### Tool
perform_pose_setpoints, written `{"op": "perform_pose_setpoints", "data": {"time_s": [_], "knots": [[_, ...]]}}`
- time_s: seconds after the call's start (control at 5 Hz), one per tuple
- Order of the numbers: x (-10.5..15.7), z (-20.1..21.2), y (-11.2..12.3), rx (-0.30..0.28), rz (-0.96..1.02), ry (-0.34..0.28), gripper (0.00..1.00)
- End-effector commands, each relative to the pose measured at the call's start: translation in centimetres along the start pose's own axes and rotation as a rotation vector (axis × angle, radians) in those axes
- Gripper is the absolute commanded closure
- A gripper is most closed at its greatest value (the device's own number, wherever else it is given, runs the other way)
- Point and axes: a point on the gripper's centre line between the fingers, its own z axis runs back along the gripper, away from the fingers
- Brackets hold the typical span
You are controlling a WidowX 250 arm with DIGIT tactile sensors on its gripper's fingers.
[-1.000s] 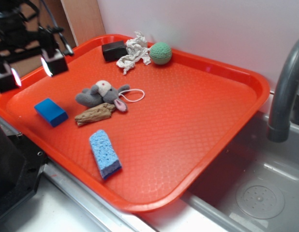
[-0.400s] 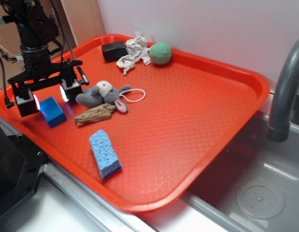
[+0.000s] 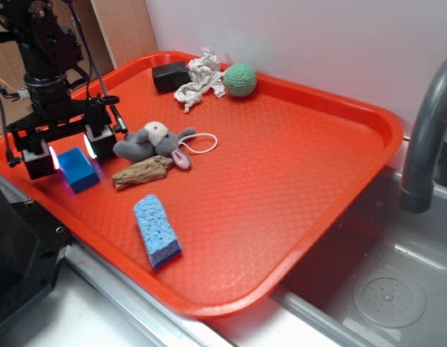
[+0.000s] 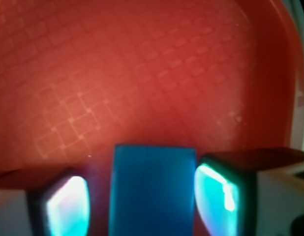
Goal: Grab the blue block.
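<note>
Straddling the blue block (image 3: 78,168) with the pincer (image 3: 67,150) lowered near the left edge of the red tray (image 3: 310,166), pads (image 4: 217,196) spread wide on either side. Not yet gripping: from the wrist view a thin gap shows at each flank of the block, so nothing held so far. Approach and alignment judged done; closing and lifting left. Stuffed mouse (image 3: 152,139) lying just beside the right pad, sponge (image 3: 156,229) well apart

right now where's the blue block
In the exterior view the blue block sits near the left edge of the red tray, between the open gripper fingers, just left of the driftwood piece.
</note>
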Motion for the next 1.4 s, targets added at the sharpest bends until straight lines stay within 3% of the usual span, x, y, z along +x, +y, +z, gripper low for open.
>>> {"op": "perform_pose_setpoints", "data": {"time_s": [0.0,0.2,0.4,0.6,0.8,1.0,1.2], "knots": [[-1.8,0.8,0.5,0.015,-0.227,-0.012,1.00],[-3.1,5.6,-2.0,-0.062,-0.474,-0.023,1.00],[-3.8,11.2,-2.7,-0.224,-0.721,-0.013,1.00],[-6.5,16.5,-3.6,-0.253,-0.968,-0.055,1.00],[-9.0,21.8,-4.7,-0.232,-1.220,-0.091,1.00],[-10.7,22.4,-5.5,-0.272,-1.307,-0.113,1.00],[-11.1,21.7,-6.0,-0.252,-1.303,-0.158,1.00]]}}
